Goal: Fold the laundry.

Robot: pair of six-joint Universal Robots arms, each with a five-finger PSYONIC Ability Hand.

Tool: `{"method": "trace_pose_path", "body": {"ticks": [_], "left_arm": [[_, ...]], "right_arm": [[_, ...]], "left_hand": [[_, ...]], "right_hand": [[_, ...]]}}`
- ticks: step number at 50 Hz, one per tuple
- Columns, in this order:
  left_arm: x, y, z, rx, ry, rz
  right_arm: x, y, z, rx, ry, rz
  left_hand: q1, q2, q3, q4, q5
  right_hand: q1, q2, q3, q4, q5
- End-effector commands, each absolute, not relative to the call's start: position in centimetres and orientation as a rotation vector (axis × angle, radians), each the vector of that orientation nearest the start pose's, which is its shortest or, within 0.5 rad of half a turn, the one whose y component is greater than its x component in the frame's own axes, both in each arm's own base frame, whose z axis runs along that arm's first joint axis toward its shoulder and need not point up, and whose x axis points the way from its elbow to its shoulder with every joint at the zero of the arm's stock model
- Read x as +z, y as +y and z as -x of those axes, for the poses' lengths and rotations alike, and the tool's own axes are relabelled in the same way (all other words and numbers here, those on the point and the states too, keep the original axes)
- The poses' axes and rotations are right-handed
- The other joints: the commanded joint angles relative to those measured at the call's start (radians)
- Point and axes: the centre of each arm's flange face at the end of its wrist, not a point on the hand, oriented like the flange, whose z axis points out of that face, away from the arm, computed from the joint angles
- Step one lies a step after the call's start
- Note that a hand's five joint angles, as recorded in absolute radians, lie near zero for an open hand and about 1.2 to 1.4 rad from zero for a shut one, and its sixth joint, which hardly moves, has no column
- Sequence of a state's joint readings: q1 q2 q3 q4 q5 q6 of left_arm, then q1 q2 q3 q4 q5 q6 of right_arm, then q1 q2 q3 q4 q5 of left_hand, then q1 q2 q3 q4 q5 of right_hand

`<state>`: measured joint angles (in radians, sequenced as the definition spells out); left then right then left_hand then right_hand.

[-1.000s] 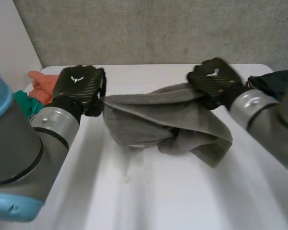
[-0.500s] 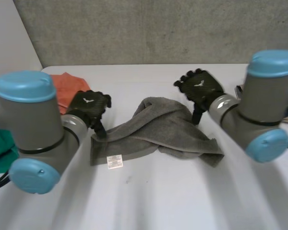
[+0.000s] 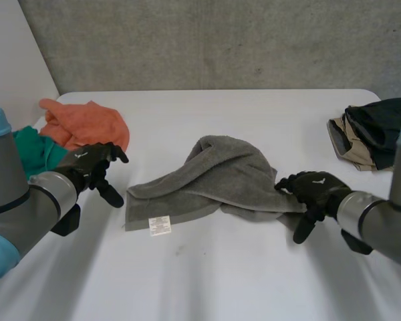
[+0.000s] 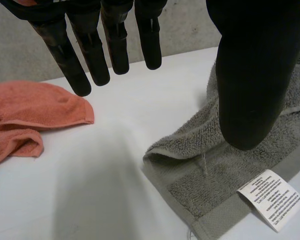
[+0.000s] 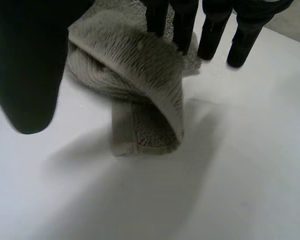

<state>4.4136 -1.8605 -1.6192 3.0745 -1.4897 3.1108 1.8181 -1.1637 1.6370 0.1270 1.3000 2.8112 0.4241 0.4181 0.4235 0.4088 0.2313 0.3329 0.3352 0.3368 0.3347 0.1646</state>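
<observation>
Grey towel (image 3: pixel 214 177) lies bunched mid-table (image 3: pixel 240 281), its long axis running from hand to hand. The left hand (image 3: pixel 93 164) hangs just off the towel's end near the label (image 3: pixel 160 225), fingers straight, holding nothing. The right hand (image 3: pixel 314 190) hovers at the towel's opposite end, likewise open. The right looks nearer.

Bare tabletop (image 3: pixel 220 281) open along the near side, crumpled grey towel (image 3: pixel 220 175) heaped mid-table between left hand (image 3: pixel 92 162) and right hand (image 3: pixel 314 189), orange cloth (image 3: pixel 87 124) and green cloth (image 3: pixel 40 150) crowding the left edge, dark clothes pile (image 3: pixel 374 130) blocking the far right corner, free strip behind the towel
</observation>
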Motion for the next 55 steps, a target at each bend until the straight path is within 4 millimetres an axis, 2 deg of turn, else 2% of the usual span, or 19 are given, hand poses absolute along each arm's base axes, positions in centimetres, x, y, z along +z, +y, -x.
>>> {"method": "trace_pose_path", "body": {"ticks": [1,2,5,9,12,13,16,17,21,24,30,38,41,44,45,47,51,53,55], "left_arm": [[19.4,-27.1,23.0,-1.847,2.787,-0.456],[19.2,-27.2,23.2,-1.856,2.781,-0.465],[18.9,-27.5,23.4,-1.873,2.767,-0.475],[18.3,-28.1,24.2,-1.908,2.734,-0.516],[18.0,-28.4,24.6,-1.911,2.724,-0.536],[17.8,-28.6,24.9,-1.911,2.721,-0.549],[17.6,-28.7,25.3,-1.907,2.722,-0.566],[17.5,-28.7,25.7,-1.907,2.720,-0.582],[17.3,-28.5,26.7,-1.920,2.710,-0.620],[17.2,-28.5,27.4,-1.920,2.701,-0.634],[15.8,-27.9,28.9,-1.883,2.706,-0.679],[13.7,-26.8,29.9,-1.771,2.743,-0.753],[13.7,-27.0,29.8,-1.765,2.729,-0.751],[14.2,-28.1,29.2,-1.802,2.677,-0.707],[14.6,-29.2,28.7,-1.837,2.633,-0.659],[14.9,-29.8,28.2,-1.850,2.602,-0.623],[16.9,-30.8,26.4,-1.881,2.501,-0.540],[17.7,-30.5,25.9,-1.900,2.491,-0.540],[19.4,-29.7,25.7,-1.975,2.478,-0.581]], "right_arm": [[14.0,-27.6,-23.8,-1.517,2.408,0.910],[14.6,-28.2,-23.9,-1.585,2.392,0.892],[15.9,-28.4,-24.3,-1.680,2.339,0.886],[20.9,-27.0,-25.6,-1.850,2.157,0.927],[23.8,-26.2,-26.2,-1.938,2.043,0.959],[25.8,-25.6,-26.6,-1.993,1.964,0.980],[28.5,-24.5,-27.1,-2.043,1.866,1.000],[30.1,-23.7,-27.3,-2.056,1.811,1.010],[33.1,-22.2,-27.8,-2.072,1.706,1.046],[34.5,-21.2,-28.3,-2.057,1.670,1.079],[35.2,-20.6,-28.5,-2.009,1.705,1.125],[37.3,-20.9,-28.2,-2.122,1.669,1.058],[38.2,-20.8,-28.1,-2.156,1.642,1.030],[39.1,-20.4,-27.8,-2.173,1.611,1.011],[39.6,-20.2,-27.5,-2.184,1.601,0.993],[40.1,-20.2,-27.1,-2.200,1.593,0.967],[41.2,-21.4,-25.4,-2.268,1.610,0.887],[41.0,-22.6,-24.7,-2.283,1.647,0.871],[39.8,-24.8,-23.7,-2.277,1.735,0.868]], "left_hand": [[0.012,0.018,0.013,0.028,0.031],[0.007,0.013,0.007,0.022,0.025],[-0.005,0.001,-0.004,0.010,0.013],[-0.037,-0.031,-0.037,-0.022,-0.019],[-0.043,-0.037,-0.043,-0.028,-0.025],[-0.043,-0.037,-0.043,-0.028,-0.025],[-0.046,-0.040,-0.046,-0.031,-0.028],[-0.067,-0.061,-0.066,-0.051,-0.048],[-0.076,-0.070,-0.075,-0.060,-0.057],[-0.081,-0.075,-0.081,-0.066,-0.063],[-0.087,-0.081,-0.087,-0.072,-0.069],[-0.067,-0.061,-0.066,-0.052,-0.049],[0.039,0.045,0.039,0.054,0.057],[0.411,0.417,0.411,0.426,0.429],[0.699,0.705,0.700,0.715,0.718],[0.942,0.948,0.942,0.957,0.960],[0.972,0.978,0.973,0.988,0.990],[0.972,0.978,0.973,0.988,0.990],[0.972,0.978,0.973,0.988,0.990]], "right_hand": [[0.720,0.718,0.716,0.718,0.714],[1.060,1.058,1.056,1.058,1.054],[1.063,1.061,1.059,1.062,1.057],[1.063,1.061,1.059,1.062,1.057],[1.063,1.061,1.059,1.062,1.057],[1.063,1.061,1.059,1.062,1.057],[1.063,1.061,1.059,1.062,1.057],[1.063,1.061,1.059,1.062,1.057],[1.063,1.061,1.059,1.062,1.057],[1.063,1.061,1.059,1.062,1.057],[1.063,1.061,1.059,1.062,1.057],[1.063,1.061,1.059,1.062,1.057],[1.063,1.061,1.059,1.062,1.057],[1.063,1.061,1.059,1.062,1.057],[1.063,1.061,1.059,1.062,1.057],[1.063,1.061,1.059,1.062,1.057],[1.063,1.061,1.059,1.062,1.057],[1.063,1.061,1.059,1.062,1.057],[1.063,1.061,1.059,1.062,1.057]]}}
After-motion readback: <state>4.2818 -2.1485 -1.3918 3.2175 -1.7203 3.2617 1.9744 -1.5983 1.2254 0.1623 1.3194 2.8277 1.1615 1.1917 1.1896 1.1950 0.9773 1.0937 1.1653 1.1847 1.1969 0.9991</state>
